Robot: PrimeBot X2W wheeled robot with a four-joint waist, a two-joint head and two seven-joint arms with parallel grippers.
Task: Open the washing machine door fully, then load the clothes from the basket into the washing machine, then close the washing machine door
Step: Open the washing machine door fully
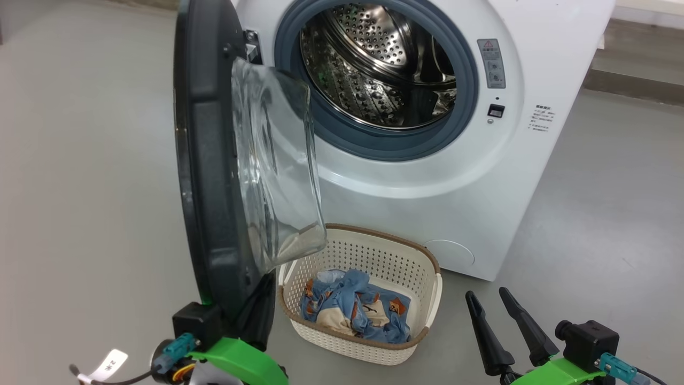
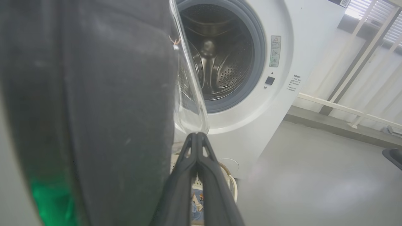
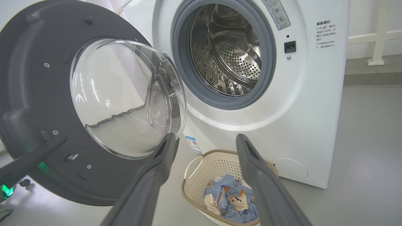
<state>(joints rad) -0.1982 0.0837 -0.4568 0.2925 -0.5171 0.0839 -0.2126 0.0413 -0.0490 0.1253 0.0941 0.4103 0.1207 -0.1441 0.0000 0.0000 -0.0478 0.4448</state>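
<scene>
Your left gripper sits at the lower edge of the washing machine door, fingers pressed together, tips just under the glass dome. Can't tell if they touch it. The door stands swung out, left of the washing machine opening. Your right gripper hangs right of the basket, fingers spread, gripping nothing. The clothes lie bunched in the basket, on the floor before the machine.
</scene>
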